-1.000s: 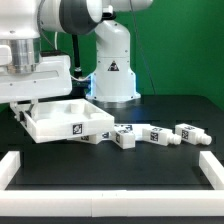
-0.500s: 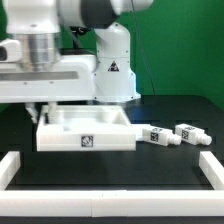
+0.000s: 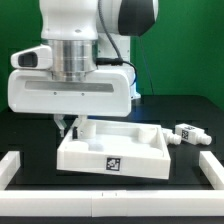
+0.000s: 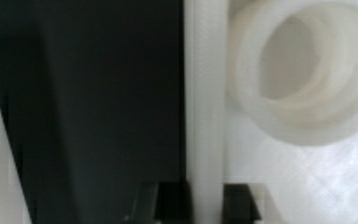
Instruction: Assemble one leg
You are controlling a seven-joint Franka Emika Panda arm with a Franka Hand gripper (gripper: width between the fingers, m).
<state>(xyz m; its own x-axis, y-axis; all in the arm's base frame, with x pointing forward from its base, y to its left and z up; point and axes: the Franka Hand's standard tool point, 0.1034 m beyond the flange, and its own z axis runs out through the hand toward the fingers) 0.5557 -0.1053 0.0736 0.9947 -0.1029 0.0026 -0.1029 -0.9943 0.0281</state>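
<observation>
Black desk (image 3: pixel 20 135) took up most of the scene, w/ the big white arm (image 3: pixel 75 60) looming over the middle of it. Under the arm sat the panel (image 3: pixel 112 150), a wide white tray-like piece w/ raised walls, held up off the desk by the gripper, w/ the rails (image 3: pixel 110 205) at front and both sides.

The leg (image 3: pixel 187 133) lay on the desk at the exterior view's right, just past the panel's corner and well apart from the tool. Nothing was touching it. There was maybe a second one beside it, half hidden, couldn't tell.

The tool (image 4: pixel 204 200) was down at the panel's rear corner on the exterior view's left. The wrist view showed it nearly closed, both dark fingers (image 4: pixel 167 198) pinching a thin white wall of the panel between them. A round hole (image 4: pixel 309 75) sat close by, w/ nothing in it.

So, early days imo: no leg fitted anywhere I could see. Prob. left to do: set the panel down, fetch the leg, seat it in a hole and twist it home.
</observation>
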